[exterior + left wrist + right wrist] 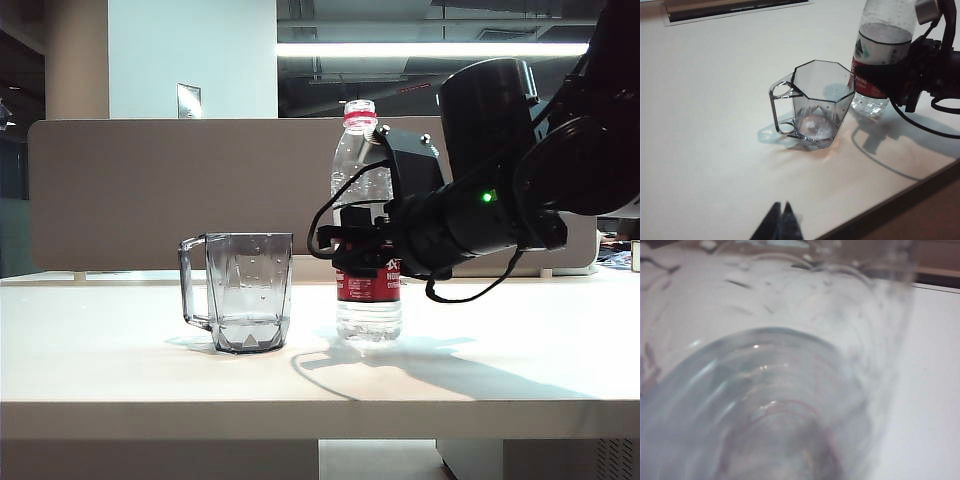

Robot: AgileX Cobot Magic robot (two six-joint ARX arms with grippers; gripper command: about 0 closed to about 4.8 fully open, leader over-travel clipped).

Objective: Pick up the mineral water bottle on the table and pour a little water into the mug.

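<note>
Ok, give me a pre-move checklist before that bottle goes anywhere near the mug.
1. Right gripper closed on the mineral water bottle at its label: no, it is opening.
2. Bottle upright: ok.
3. Bottle base resting on or lifted off the table: resting on it.
4. Cap off the bottle: cannot tell; only the red neck ring is clear.
5. Mug upright, mouth open, beside the bottle: ok.
6. Left gripper shut, away from the mug: ok.

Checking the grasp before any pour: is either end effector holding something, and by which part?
The right end effector is opening around the mineral water bottle at its labelled middle, upright beside the mug. The left end effector is shut and holds nothing.
</note>
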